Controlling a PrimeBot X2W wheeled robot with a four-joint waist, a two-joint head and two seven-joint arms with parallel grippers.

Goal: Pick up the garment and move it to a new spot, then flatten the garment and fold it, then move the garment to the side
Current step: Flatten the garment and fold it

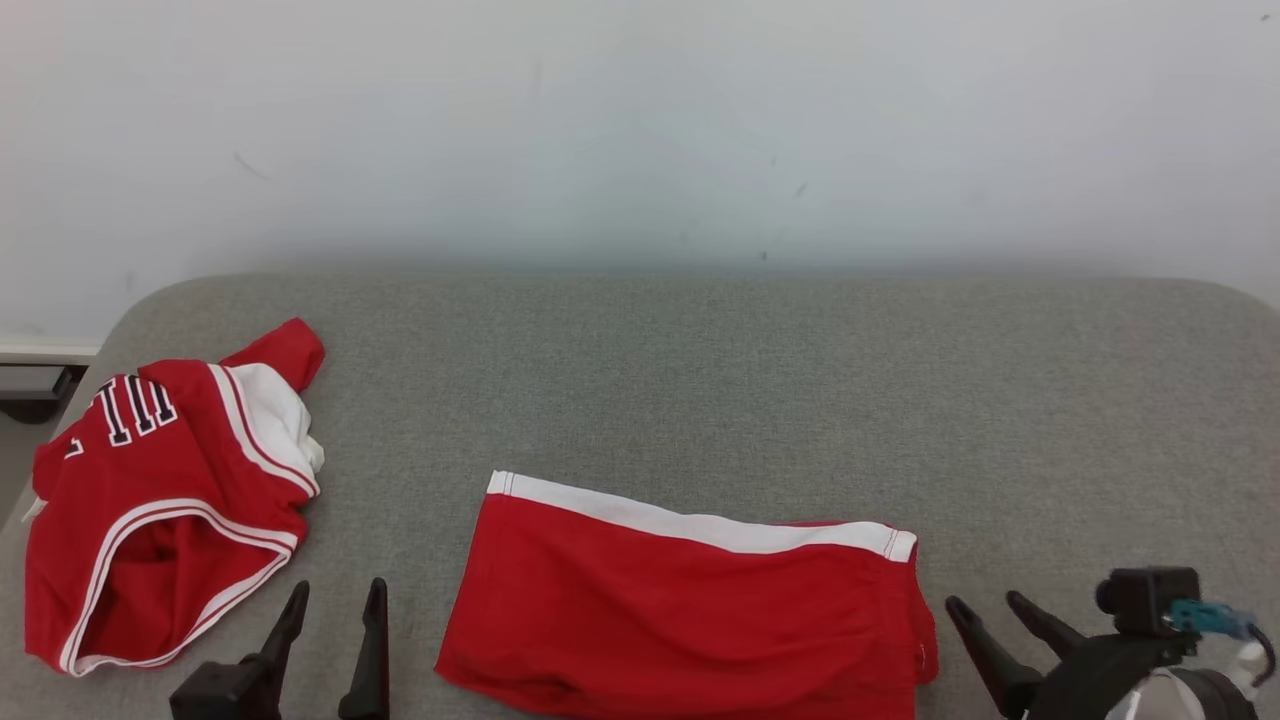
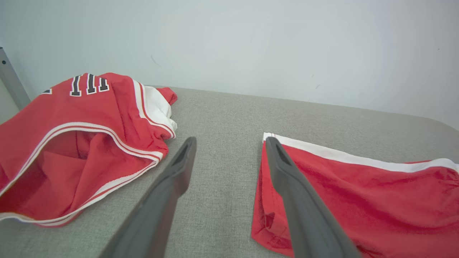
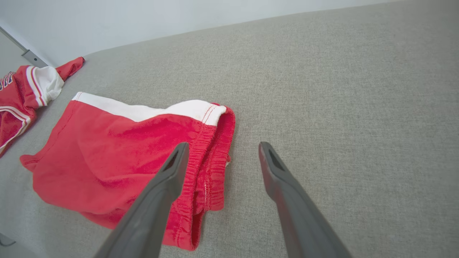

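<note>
While both claws hang released and empty over the near side of the grey cloth-topped desk, the red shorts lie folded flat between them, close to the desk's near edge. A white band runs along their far edge, and the gathered waistband forms the end at the robot's right.

The left claw stands over bare cloth between the shorts and a crumpled red jersey. The right claw is just beside the waistband end, its fingers spread wide.

The jersey — white-trimmed, with dark lettering — sits at the desk's left edge, apart from the shorts. Beyond the shorts the surface lies bare up to the pale wall, and bare also out to the rounded far-right corner — the widest stretch of free cloth.
</note>
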